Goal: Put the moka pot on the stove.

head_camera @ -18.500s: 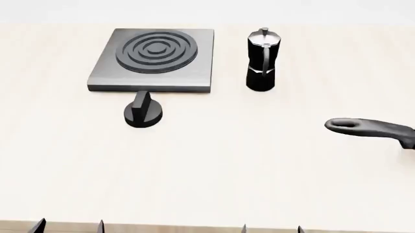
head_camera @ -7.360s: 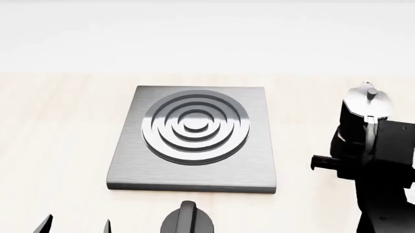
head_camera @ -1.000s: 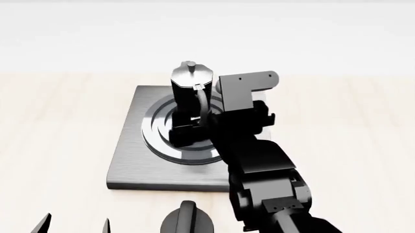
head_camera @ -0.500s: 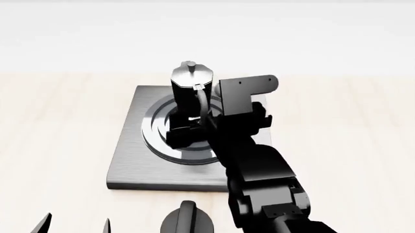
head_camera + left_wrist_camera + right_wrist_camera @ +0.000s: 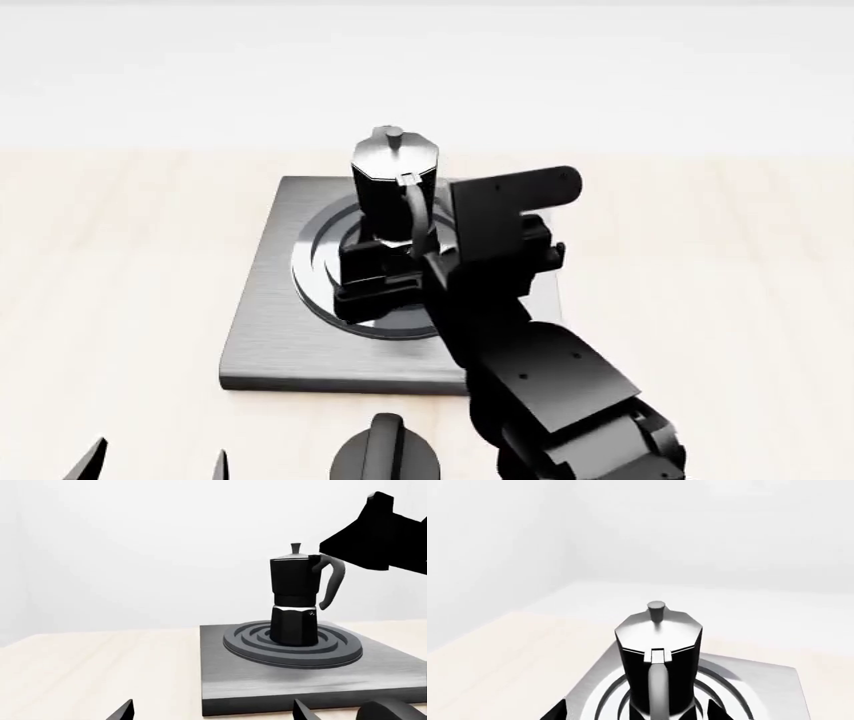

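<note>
The left gripper shows only as two thin dark fingertips at the head view's bottom edge; they stand apart with nothing between them. Near them sits a round black knob with a raised grip, cut off by the frame, just in front of the stove. The stove is a flat square slab of brushed grey metal with a raised burner of concentric rings at its centre. The pot stands upright on that burner, faceted and glossy black, pinched at the waist, with a silvery lid and small knob; in the left wrist view its base rests on the rings and its curved handle points toward the right arm. The right arm reaches in from the lower right, bulky and black, its wrist bent down over the stove. The right gripper sits high by the top of the pot's handle; the arm hides its fingers, so open or closed cannot be told
</note>
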{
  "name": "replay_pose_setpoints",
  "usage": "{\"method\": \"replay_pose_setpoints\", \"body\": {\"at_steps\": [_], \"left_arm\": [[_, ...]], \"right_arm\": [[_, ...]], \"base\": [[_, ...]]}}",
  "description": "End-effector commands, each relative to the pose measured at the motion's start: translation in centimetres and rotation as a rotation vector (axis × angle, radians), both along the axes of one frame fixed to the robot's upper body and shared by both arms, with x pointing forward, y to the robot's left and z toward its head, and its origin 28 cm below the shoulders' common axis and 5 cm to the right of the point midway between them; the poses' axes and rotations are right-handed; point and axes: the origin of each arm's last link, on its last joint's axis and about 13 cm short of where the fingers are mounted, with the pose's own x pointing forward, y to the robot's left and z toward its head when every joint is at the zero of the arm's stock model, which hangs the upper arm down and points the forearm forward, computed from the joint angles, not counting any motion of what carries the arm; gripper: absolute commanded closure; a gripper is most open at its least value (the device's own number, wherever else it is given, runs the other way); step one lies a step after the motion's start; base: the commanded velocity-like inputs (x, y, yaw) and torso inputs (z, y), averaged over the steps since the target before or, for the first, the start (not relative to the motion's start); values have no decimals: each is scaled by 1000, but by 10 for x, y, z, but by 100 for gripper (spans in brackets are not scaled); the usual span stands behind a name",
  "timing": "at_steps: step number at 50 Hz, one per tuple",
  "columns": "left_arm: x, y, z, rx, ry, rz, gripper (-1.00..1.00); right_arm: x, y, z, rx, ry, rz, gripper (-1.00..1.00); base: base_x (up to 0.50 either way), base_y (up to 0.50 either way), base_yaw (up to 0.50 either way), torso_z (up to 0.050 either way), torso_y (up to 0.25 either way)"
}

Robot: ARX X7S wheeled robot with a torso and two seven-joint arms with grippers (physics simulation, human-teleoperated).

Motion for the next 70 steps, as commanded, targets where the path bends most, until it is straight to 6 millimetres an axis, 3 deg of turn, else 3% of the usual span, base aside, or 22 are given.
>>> {"method": "replay_pose_setpoints", "body": {"at_steps": [1, 16, 26, 70], "left_arm": [[0, 0, 0, 2, -3, -1, -100], [0, 0, 0, 1, -6, -5, -100], [0, 0, 0, 3, -4, -2, -100], [0, 0, 0, 6, 3, 0, -100]], "right_arm": [[-18, -6, 8, 9, -47, -23, -100], [-44, -12, 18, 36, -111, -43, -100], [-63, -13, 40, 44, -205, -26, -100], [-99, -13, 65, 84, -357, 0, -100]], "base": [[0, 0, 0, 0, 0], [0, 0, 0, 0, 0], [0, 0, 0, 0, 0], [0, 0, 0, 0, 0]]}}
